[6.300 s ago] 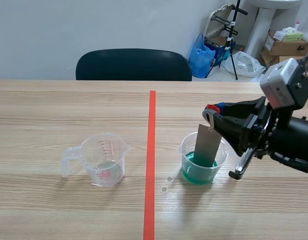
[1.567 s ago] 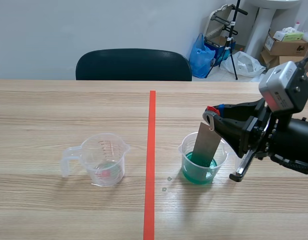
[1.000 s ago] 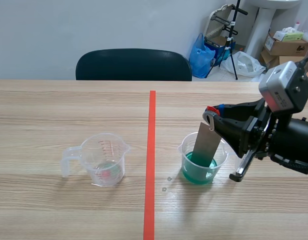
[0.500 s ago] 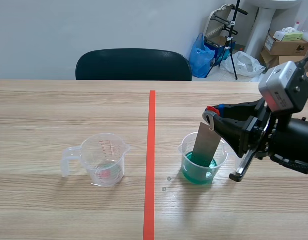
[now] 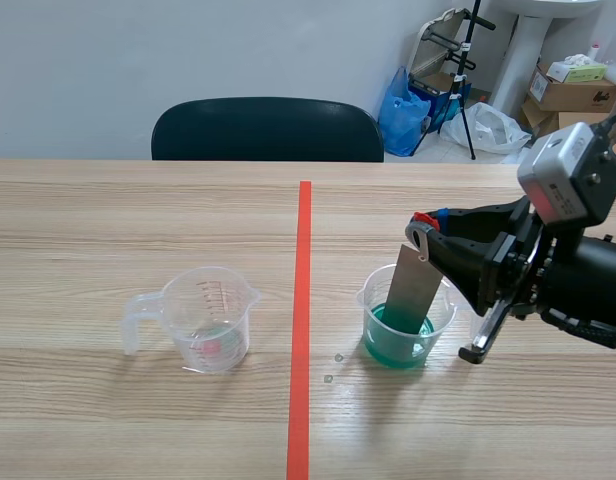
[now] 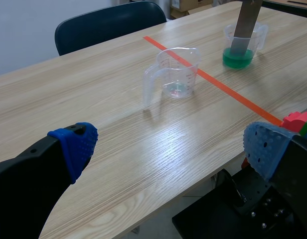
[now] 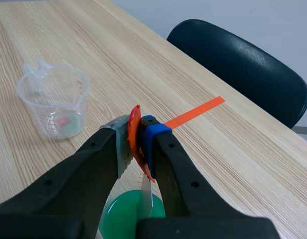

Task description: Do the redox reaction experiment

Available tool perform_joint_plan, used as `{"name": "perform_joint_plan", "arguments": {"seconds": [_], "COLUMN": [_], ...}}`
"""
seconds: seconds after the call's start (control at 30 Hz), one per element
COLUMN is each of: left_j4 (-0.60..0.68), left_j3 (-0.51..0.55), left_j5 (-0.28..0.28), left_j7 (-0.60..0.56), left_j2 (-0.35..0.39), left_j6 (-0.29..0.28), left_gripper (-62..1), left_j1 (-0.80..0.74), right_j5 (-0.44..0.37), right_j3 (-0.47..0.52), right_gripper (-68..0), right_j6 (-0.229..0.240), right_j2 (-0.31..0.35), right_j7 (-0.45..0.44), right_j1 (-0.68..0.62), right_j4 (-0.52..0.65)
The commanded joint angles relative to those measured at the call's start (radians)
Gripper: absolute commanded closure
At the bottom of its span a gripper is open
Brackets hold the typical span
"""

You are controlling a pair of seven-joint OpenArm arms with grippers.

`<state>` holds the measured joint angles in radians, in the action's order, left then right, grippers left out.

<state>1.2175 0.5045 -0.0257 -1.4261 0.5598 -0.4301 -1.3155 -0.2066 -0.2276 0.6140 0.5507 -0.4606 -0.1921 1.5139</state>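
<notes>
A small clear cup [image 5: 374, 300] of green liquid [image 7: 124, 217] stands just right of the orange tape line. A grey metal strip [image 5: 413, 290] stands tilted in it, its lower end in the liquid. My right gripper [image 5: 428, 232] comes in from the right and is shut on the strip's top end, where a red bit shows between the fingers [image 7: 106, 149]. Left of the tape stands a clear measuring cup [image 5: 210, 318] with a handle and a pink and green patch at its bottom. My left gripper [image 6: 171, 144] hangs open off the table's near edge, far from both cups.
A black chair [image 5: 268, 128] stands behind the table's far edge. The orange tape line [image 5: 302, 320] runs down the table's middle. Boxes and a blue bag [image 5: 403, 105] lie on the floor at the back right. Black equipment [image 6: 243, 199] sits below the table's near edge under my left gripper.
</notes>
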Motion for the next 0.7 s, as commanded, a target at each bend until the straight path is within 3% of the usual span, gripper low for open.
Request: {"name": "perform_joint_plan", "arguments": {"seconds": [0.0,0.37,0.67], "left_j4": [0.007,0.007,0.007], "left_j3": [0.003,0.003,0.003], "left_j5": [0.007,0.007,0.007], "left_j7": [-0.021,-0.021,-0.021], "left_j2": [0.000,0.000,0.000], "left_j6": [-0.006,-0.006,-0.006], "left_gripper": [-62.3,-62.3,-62.3], "left_j1": [-0.001,-0.001,-0.001], "right_j5": [-0.006,-0.006,-0.010], "right_j3": [0.001,0.010,0.079], "right_gripper": [-0.6,-0.6,-0.6], "right_j6": [-0.003,-0.003,0.009], "right_j2": [0.003,0.007,0.009], "right_j7": [-0.002,-0.002,0.011], "right_j1": [0.012,0.009,-0.013], "right_j4": [-0.002,0.005,0.058]}}
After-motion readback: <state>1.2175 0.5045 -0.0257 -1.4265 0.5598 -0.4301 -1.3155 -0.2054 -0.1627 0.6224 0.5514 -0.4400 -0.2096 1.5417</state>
